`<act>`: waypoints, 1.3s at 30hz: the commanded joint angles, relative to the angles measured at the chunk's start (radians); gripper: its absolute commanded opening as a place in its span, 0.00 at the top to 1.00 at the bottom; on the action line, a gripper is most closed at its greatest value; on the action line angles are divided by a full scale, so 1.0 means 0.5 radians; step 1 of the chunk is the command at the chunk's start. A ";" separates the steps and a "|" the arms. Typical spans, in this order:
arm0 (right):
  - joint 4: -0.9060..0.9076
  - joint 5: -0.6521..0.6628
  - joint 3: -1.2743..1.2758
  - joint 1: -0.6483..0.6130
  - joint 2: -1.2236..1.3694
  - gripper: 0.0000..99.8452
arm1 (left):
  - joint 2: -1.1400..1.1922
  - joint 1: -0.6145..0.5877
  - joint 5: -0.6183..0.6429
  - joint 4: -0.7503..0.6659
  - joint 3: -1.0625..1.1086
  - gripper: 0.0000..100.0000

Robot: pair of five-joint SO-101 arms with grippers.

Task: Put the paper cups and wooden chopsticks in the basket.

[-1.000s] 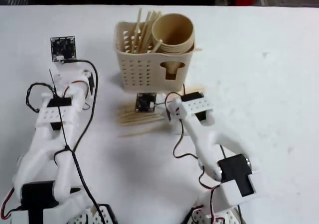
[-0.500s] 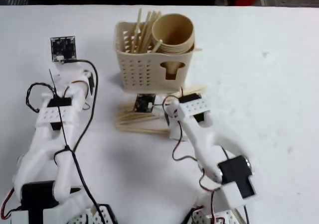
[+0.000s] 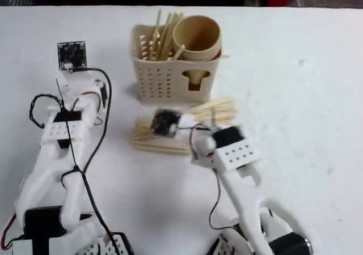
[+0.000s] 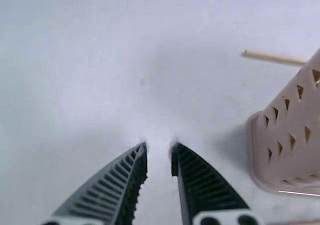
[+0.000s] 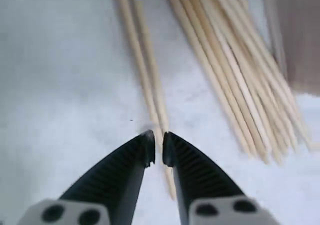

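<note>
A cream perforated basket point(image 3: 170, 76) stands at the table's far middle, with stacked paper cups point(image 3: 197, 37) and several wooden chopsticks point(image 3: 161, 31) upright inside it. More loose chopsticks point(image 3: 161, 144) lie fanned on the table just in front of it, some reaching to the right point(image 3: 218, 109). My right gripper point(image 5: 158, 149) is low over this pile, shut, its tips resting on a pair of sticks point(image 5: 142, 60). In the high view it sits at the pile's middle point(image 3: 164, 123). My left gripper point(image 4: 159, 147) is slightly open over bare table, to the left of the basket point(image 4: 292, 130).
One stray chopstick point(image 4: 275, 57) lies on the table beyond the basket's corner. The left arm point(image 3: 62, 127) with its black cable stretches along the left side. White tabletop lies free to the right of the basket and across the near middle.
The right arm has drawn back toward the near edge and turned, its gripper still over the pile. The nearest loose chopsticks slid slightly and the fan on the right is uncovered. The left arm stayed still.
</note>
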 commanded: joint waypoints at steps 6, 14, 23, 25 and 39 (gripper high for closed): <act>-0.339 -0.037 -0.169 -0.219 0.450 0.77 | -0.066 0.020 -0.021 -0.058 -0.012 0.90; -0.594 -0.018 -0.163 -0.204 0.766 0.82 | -0.069 0.020 -0.021 -0.058 -0.018 0.90; -0.578 0.049 -0.184 -0.213 0.925 0.93 | -0.069 0.020 -0.021 -0.058 -0.018 0.90; -0.578 0.046 -0.181 -0.216 0.916 0.99 | -0.069 0.020 -0.021 -0.058 -0.018 0.90; -0.351 -0.341 -0.169 -0.186 0.321 0.98 | -0.069 0.020 -0.021 -0.058 -0.018 0.90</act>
